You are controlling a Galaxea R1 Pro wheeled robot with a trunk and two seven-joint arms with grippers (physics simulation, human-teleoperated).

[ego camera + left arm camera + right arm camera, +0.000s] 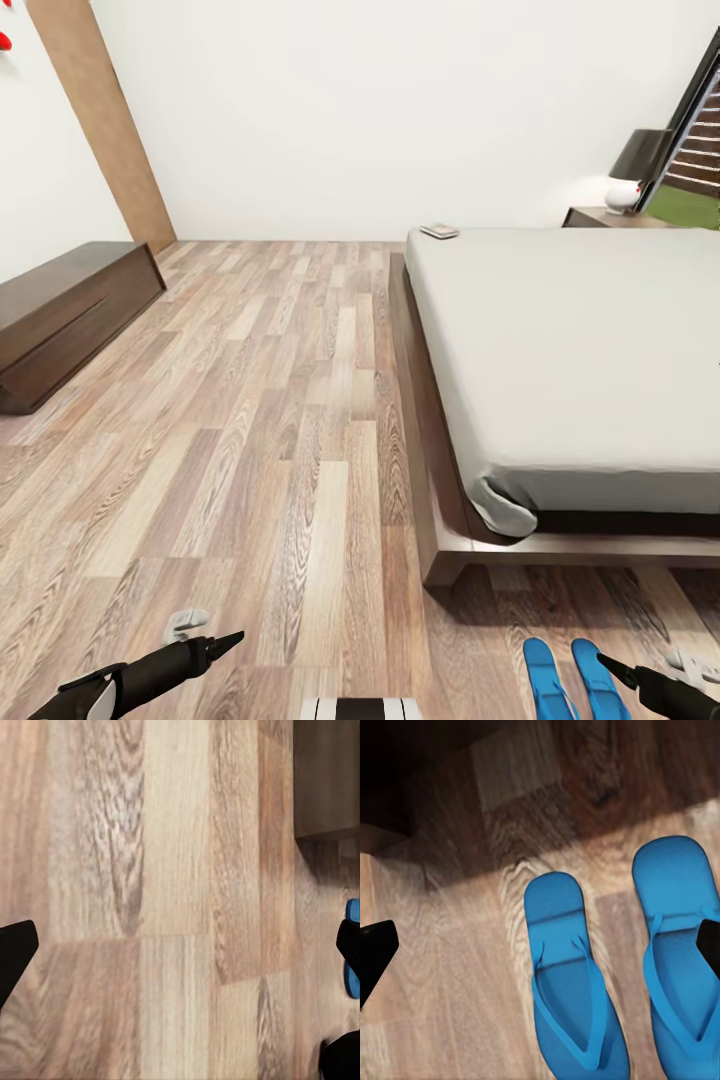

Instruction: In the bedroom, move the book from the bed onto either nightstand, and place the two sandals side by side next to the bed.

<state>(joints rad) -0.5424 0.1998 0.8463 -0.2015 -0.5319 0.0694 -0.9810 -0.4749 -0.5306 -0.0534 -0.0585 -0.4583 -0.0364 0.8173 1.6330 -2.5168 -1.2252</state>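
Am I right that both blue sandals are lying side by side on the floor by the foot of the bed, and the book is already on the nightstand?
Not quite. The sandals do lie side by side on the floor by the bed, but the book is not on the nightstand: the head view shows it on the mattress's far corner.

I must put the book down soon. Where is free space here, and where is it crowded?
Free: the wood floor between the bed and the low dark cabinet, and most of the mattress. Crowded: the floor at the bed's foot, where both sandals lie by the right gripper.
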